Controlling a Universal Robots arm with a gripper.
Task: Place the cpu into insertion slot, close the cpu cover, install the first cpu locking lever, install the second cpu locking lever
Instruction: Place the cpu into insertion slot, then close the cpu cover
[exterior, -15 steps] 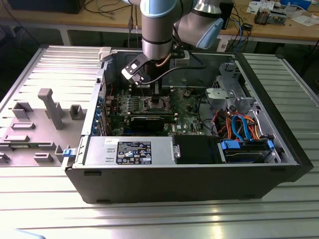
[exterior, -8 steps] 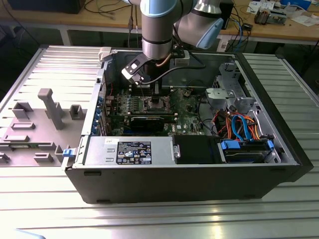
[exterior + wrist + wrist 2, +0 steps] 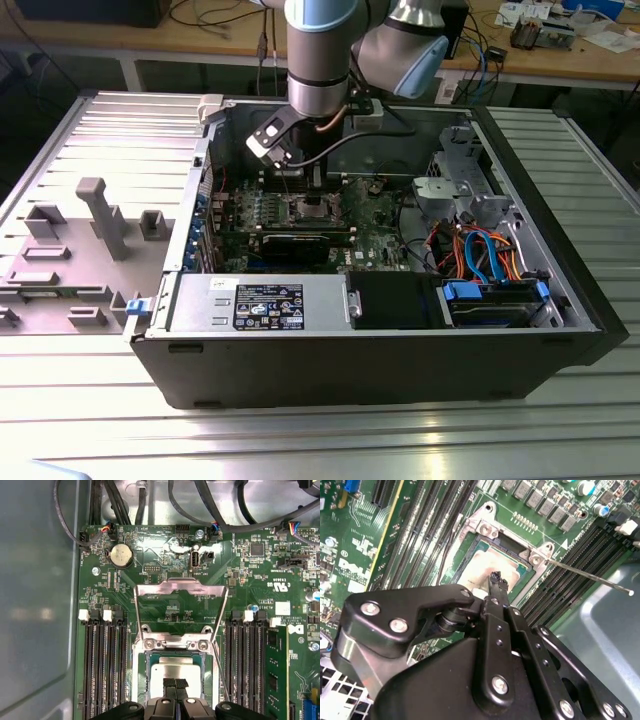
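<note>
Pointing at cpu [image 3: 160, 672] in insertion slot [image 3: 139, 680], pincer [image 3: 175, 684] pinched narrow; cpu cover [image 3: 180, 587] raised

Raised cpu cover [image 3: 180, 586], protruding locking lever [image 3: 590, 578]; overhead open.

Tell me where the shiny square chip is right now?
In the first wrist view the cpu lies in the insertion slot, between the long black memory slots, right at the tips of the claw.
</note>
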